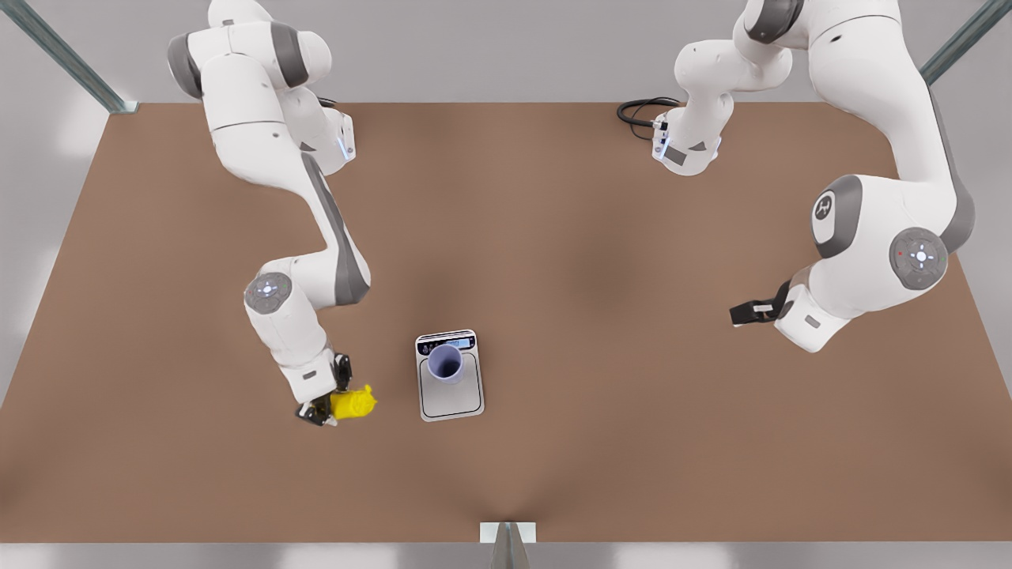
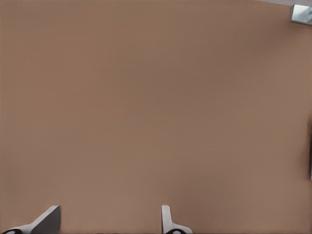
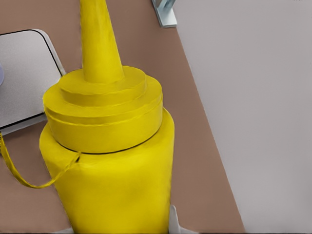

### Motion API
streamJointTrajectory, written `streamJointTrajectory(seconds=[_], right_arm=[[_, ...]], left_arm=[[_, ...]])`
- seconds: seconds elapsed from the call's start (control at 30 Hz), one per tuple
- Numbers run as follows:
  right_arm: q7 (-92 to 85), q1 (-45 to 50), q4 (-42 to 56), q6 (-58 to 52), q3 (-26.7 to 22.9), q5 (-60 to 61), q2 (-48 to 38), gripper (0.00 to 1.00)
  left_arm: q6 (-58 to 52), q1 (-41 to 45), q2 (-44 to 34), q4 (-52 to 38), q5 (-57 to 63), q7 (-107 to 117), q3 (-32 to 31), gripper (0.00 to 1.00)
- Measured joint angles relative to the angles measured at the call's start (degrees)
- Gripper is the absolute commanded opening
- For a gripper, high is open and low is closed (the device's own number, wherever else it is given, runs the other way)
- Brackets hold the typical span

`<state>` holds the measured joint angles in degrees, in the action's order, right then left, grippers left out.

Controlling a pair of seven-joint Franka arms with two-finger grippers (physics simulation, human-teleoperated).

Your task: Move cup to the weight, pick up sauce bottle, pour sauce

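Your right end effector (image 1: 332,395) is clamped on the sauce bottle (image 1: 353,403), at the front view's left of the weight (image 1: 451,395), where the cup (image 1: 445,363) already stands. The nozzle points toward the weight, so carry it that way. Your left end effector (image 2: 109,222) waits wide open over bare desk (image 2: 156,97), well apart

Sauce bottle (image 3: 109,161) glossy yellow plastic; weight (image 1: 451,389) brushed silver-grey; table (image 1: 632,395) matt brown.
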<state>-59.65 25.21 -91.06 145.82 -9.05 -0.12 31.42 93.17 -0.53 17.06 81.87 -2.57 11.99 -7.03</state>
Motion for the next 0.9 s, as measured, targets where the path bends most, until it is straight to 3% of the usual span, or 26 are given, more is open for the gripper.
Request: streamJointTrajectory(seconds=[0.3, 0.47, 0.67, 0.73, 0.9], right_arm=[[0.0, 8.1, 5.1, -13.1, -0.4, -32.3, 2.2, 0.60], [0.1, 10.4, 7.8, -17.1, -0.2, -38.5, 5.0, 0.60], [0.0, 12.6, 7.8, -19.7, -0.2, -44.8, 6.2, 0.60], [0.0, 12.8, 7.9, -19.8, -0.2, -45.8, 7.0, 0.60], [0.1, 12.8, 7.9, -19.7, -0.2, -46.2, 7.8, 0.60]], left_arm=[[-0.3, 0.2, -0.1, -1.0, 0.4, -0.3, 0.4, 1.00], [-3.6, 0.1, -1.0, -1.9, 3.9, -5.3, 1.1, 1.00], [-6.3, -0.3, -5.5, -1.1, 6.6, -16.2, 10.8, 1.00], [-7.1, 5.8, -6.1, -1.1, 6.7, -16.0, 15.9, 1.00], [-6.4, 6.1, -4.1, -1.6, 5.5, -15.2, 16.1, 1.00]])
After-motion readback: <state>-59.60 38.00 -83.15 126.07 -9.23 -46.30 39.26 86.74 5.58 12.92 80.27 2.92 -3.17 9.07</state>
